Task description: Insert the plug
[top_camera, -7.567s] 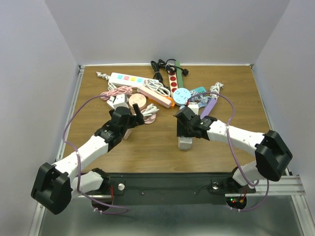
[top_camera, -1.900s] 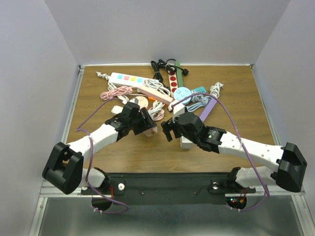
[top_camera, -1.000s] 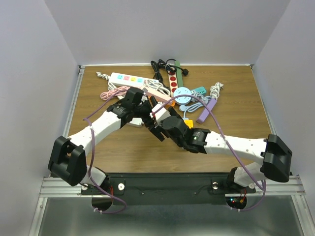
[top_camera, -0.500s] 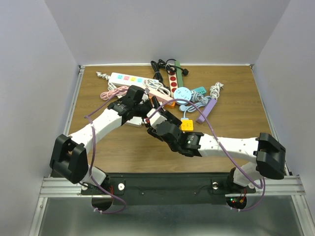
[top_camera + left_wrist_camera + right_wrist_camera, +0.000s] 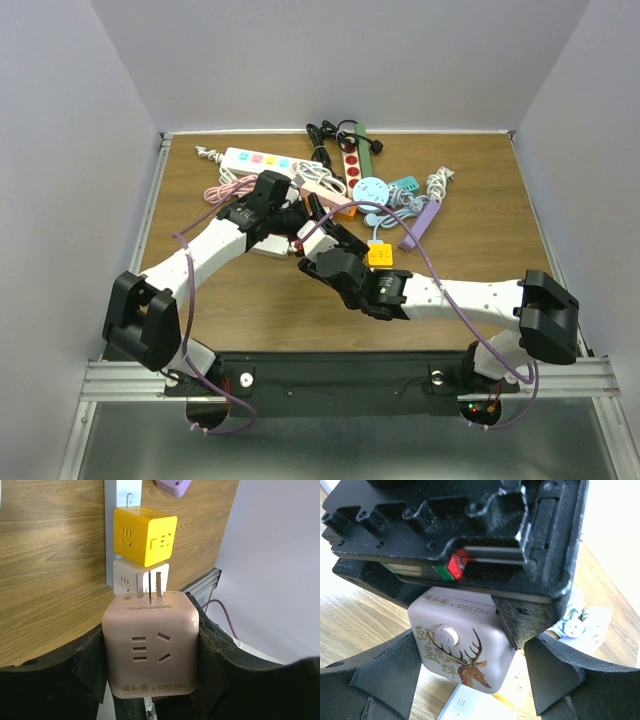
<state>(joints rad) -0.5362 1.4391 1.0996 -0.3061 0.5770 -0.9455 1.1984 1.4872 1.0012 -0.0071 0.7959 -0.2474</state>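
Note:
My left gripper (image 5: pixel 150 652) is shut on a pink cube adapter (image 5: pixel 149 642), its three flat prongs pointing away from the wrist. Just beyond the prongs a white cube (image 5: pixel 127 575) and a yellow cube (image 5: pixel 145 535) sit on a white strip (image 5: pixel 111 540) lying on the wood. In the right wrist view the same pink cube (image 5: pixel 462 650), with a deer picture and a button, hangs under the black left gripper. My right gripper (image 5: pixel 470 667) is closed, its fingers on either side of the cube. In the top view both grippers meet left of the yellow cube (image 5: pixel 380 256).
A pile of power strips and cables lies at the back: a white strip with coloured sockets (image 5: pixel 257 160), a strip with red sockets (image 5: pixel 352 163), a round blue socket (image 5: pixel 370 190), a purple strip (image 5: pixel 420 222), a pink cable (image 5: pixel 235 187). A white socket face (image 5: pixel 465 707) lies under the cube.
Over the last second the right gripper slid left and nearer until it reached the left gripper and the pink cube. The left gripper shifted slightly back. Little moved in the last half second.

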